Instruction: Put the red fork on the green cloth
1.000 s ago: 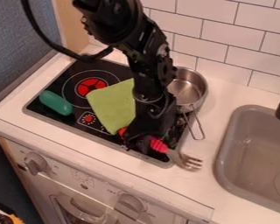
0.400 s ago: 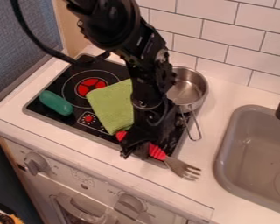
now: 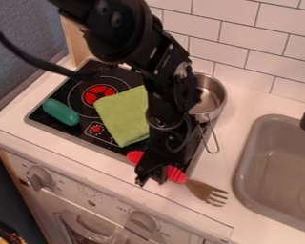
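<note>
Camera view, gripper: black gripper (image 3: 151, 179), lower centre of the frame, over the middle of the red fork's handle; cannot tell whether it grips it.
Red fork: red fork (image 3: 176, 175), lower centre, slanting down to the right across the stove's front edge; metal tines over the counter (image 3: 212, 152).
Green cloth: green cloth (image 3: 122, 116), centre left, flat on the black stove (image 3: 53, 124), just above the fork's upper-left handle end.
Pot: metal pot (image 3: 213, 95), right of the arm.
Sink: grey sink (image 3: 244, 157), right edge.
</note>
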Motion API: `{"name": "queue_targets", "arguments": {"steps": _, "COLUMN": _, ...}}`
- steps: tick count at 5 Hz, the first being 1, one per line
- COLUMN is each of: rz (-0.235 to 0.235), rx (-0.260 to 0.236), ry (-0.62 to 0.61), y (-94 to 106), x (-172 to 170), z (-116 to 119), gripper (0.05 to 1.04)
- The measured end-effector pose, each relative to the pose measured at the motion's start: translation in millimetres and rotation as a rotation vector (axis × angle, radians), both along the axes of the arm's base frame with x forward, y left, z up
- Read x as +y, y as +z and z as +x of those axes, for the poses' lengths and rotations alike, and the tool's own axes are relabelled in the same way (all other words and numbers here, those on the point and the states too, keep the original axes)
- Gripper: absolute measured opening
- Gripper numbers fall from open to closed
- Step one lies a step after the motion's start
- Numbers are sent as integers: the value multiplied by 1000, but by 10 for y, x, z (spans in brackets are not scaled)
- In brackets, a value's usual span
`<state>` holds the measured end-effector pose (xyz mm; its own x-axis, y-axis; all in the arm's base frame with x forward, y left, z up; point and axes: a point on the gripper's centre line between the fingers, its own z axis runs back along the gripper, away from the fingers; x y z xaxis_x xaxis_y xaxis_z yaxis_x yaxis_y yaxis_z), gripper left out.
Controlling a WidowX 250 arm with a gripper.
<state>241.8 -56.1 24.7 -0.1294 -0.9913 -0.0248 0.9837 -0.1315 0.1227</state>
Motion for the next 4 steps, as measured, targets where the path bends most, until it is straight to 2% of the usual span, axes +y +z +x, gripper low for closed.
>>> {"name": "queue_targets", "arguments": {"steps": 1, "rz": 13, "rx": 6, "ry": -11, "y": 142, "x": 74, "z": -46, "gripper": 393}}
{"name": "queue_targets", "arguments": {"steps": 2, "rz": 37, "rx": -17, "ry": 10, "y": 297, "x": 329, "z": 37, "gripper": 393}}
{"name": "queue_targets", "arguments": {"steps": 3, "rz": 60, "rx": -31, "ry": 12, "y": 468, "x": 576, "z": 195, "gripper": 393}}
{"name": "queue_targets", "arguments": {"steps": 4, "rz": 65, "rx": -58, "ry": 16, "y": 542, "x": 795, "z": 378, "gripper": 393}}
